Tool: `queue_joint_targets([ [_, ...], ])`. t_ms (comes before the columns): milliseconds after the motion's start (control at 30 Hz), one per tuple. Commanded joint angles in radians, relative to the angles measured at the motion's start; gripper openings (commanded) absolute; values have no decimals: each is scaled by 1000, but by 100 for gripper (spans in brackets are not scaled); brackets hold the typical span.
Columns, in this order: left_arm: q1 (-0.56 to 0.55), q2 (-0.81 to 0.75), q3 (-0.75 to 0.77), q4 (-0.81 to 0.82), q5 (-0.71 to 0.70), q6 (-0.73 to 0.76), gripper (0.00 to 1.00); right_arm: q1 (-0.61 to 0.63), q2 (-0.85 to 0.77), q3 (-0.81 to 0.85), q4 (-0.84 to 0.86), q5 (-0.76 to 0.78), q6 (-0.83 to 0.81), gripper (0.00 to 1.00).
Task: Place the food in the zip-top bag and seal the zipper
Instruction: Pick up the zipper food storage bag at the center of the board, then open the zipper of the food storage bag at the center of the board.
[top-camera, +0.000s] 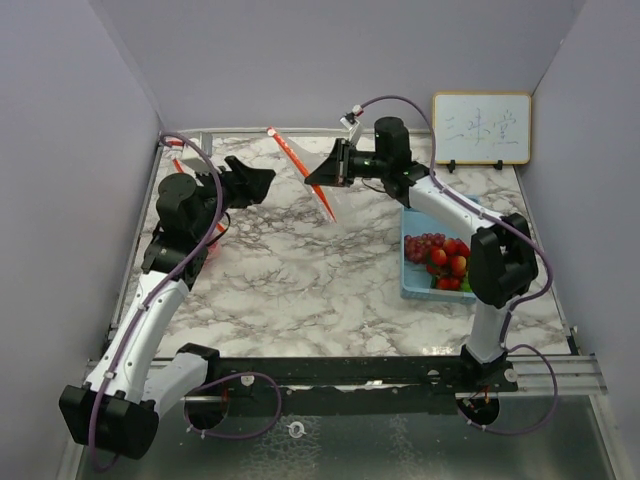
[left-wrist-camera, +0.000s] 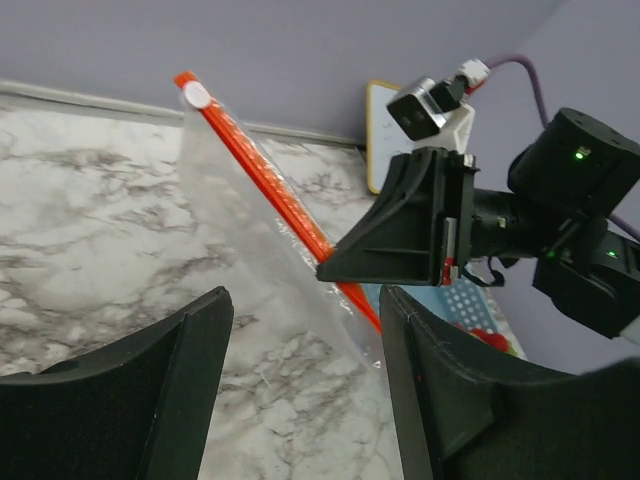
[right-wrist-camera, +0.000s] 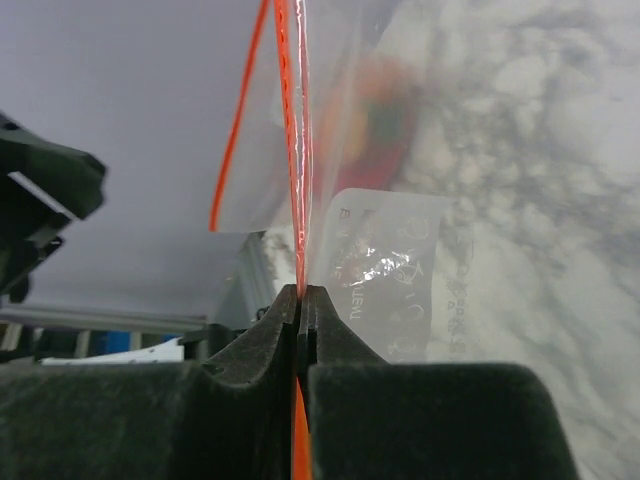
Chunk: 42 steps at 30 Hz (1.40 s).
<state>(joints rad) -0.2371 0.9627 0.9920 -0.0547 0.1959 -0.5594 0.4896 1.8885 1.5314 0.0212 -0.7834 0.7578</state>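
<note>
Food (top-camera: 440, 258) first: where does it sit? (Ana)

All I can see of it, red fruits and a purple grape bunch, lies in the light-blue basket (top-camera: 412, 285) at the right edge of the worktop (top-camera: 300, 290), just beside the elbow of the right arm (top-camera: 500, 265). I can't say any of it is inside the zip-top bag (left-wrist-camera: 235, 235). Something red and green shows through the film in the right wrist view, too blurred to name. (Ben)

And the bag? (Ana)

Held up over the far middle of the worktop, slanting. The right gripper (right-wrist-camera: 300, 300) is pinched tight on its orange zipper strip (left-wrist-camera: 262, 172), jaws fully together. The left gripper (left-wrist-camera: 300, 300) hangs just beside the bag, jaws wide, nothing between them. (Ben)

What could go wrong? (Ana)

1 narrow pinch carries the whole bag, and the film looks slick. A tug from the left could pull the strip out of those jaws and drop it. If the left gripper bites both lips together, the mouth will be clamped shut and no food can go in. Above the pinch 2 orange lines part, so the mouth seems partly open, but I can't tell how far. (Ben)

Anything about the food itself? (Ana)

Round pieces may roll off a slanted mouth. And the basket lies beside the very arm that is busy holding the bag. (Ben)
</note>
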Motion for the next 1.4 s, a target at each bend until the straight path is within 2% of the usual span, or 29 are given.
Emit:
queue_joint_targets([
  [0,4,15,-87,304,200,-201,65,27,-48,-38,186,-174,169,2],
  [133,4,59,-122,463,243,-295,68,27,-82,-77,332,-222,282,2],
  [567,4,76,-128,466,242,-292,55,29,-116,-168,759,-298,626,2],
  [933,3,131,-137,576,289,-348,54,56,-128,-176,771,-327,639,2],
  [1000,2,140,-138,592,304,-352,47,59,-129,-177,773,-326,638,2],
  [1100,2,153,-139,612,323,-360,28,64,-127,-169,765,-333,633,2],
  [1167,2,161,-137,620,328,-367,7,66,-129,-170,764,-334,632,2],
  [1200,2,164,-135,619,326,-371,0,67,-128,-173,764,-335,633,2],
  [1367,2,169,-129,616,324,-381,0,66,-134,-190,742,-327,616,2],
])
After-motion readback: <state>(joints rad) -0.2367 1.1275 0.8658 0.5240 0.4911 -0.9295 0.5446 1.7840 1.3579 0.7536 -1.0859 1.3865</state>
